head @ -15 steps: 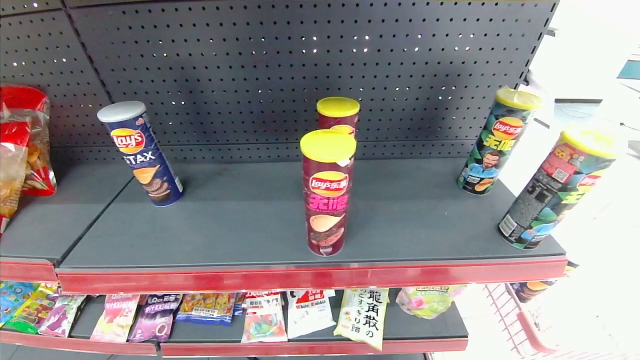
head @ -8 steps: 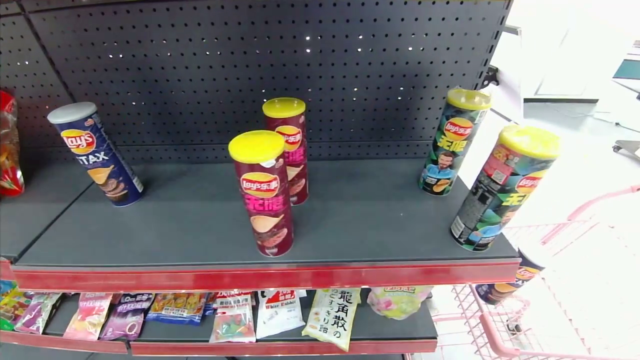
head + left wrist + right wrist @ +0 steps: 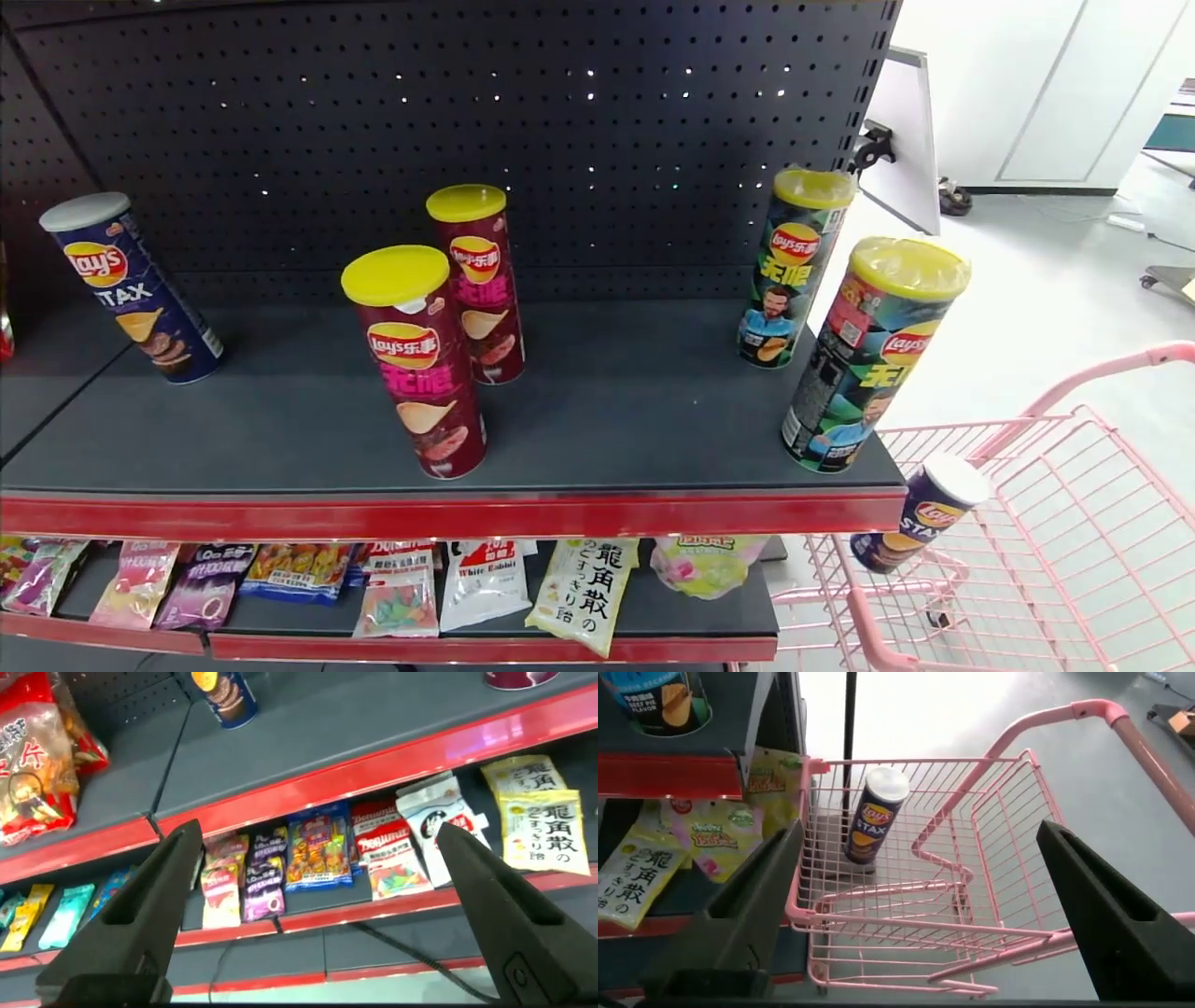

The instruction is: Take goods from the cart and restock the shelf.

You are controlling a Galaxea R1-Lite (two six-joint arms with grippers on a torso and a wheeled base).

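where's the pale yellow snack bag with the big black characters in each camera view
Head view: pale yellow bag on the lower shelf, between the white bag and the green-and-pink bag.
Left wrist view: pale yellow bag beside the white bag.
Right wrist view: pale yellow bag beside the green-and-pink bag.
Shared landmark: the red shelf edge just above it.

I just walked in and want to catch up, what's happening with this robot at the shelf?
It is restocking a shelf. Five chip cans stand on it, and one navy can sits in the pink cart beside it. The right gripper, open and empty, faces the cart; the left gripper, also open and empty, faces the lower snack shelf.
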